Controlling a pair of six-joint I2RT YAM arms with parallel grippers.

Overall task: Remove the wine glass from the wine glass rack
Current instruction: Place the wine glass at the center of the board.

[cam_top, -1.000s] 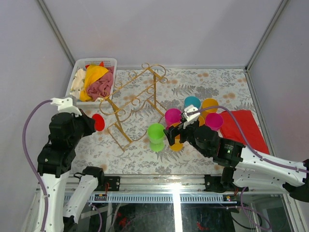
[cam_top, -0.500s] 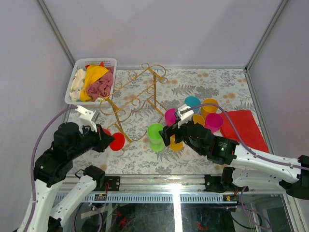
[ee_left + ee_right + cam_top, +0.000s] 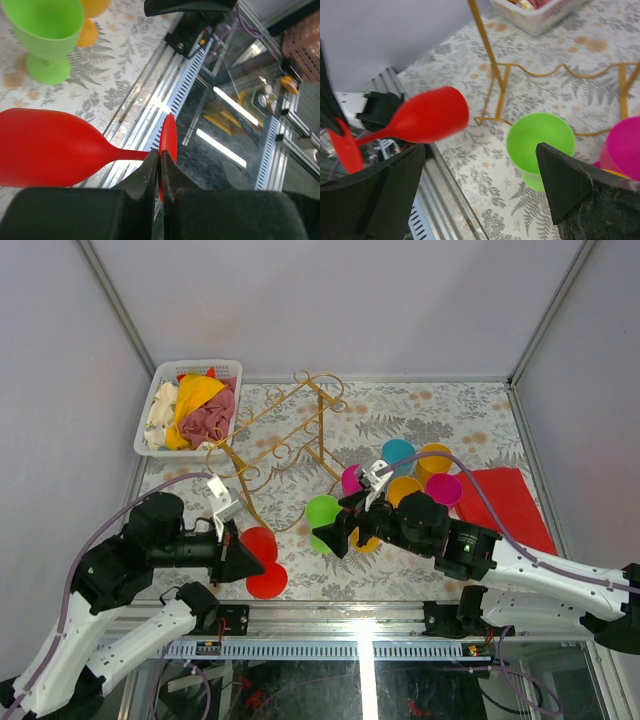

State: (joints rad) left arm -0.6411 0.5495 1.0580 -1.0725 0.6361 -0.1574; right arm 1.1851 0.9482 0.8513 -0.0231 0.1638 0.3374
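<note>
I note my left gripper (image 3: 160,165) clamped on the foot of the red wine glass (image 3: 50,147), off the rack (image 3: 486,50); right gripper (image 3: 480,150) gapes wide, empty.

Plain pale grey walls (image 3: 340,300) box in a fern-print table (image 3: 450,400), thin metal posts (image 3: 115,300) in the corners, and a bright light streak (image 3: 365,680) glares off the glass (image 3: 420,692) below.

Light: bright, even, from overhead.
Shadows: faint, soft beneath rack (image 3: 270,440).
Glare: white streak across rail (image 3: 300,612) at table (image 3: 450,405) near edge; strip reflections in left wrist view.
Blur: right fingers (image 3: 570,190) soft, red glass (image 3: 427,117) smeared.
</note>
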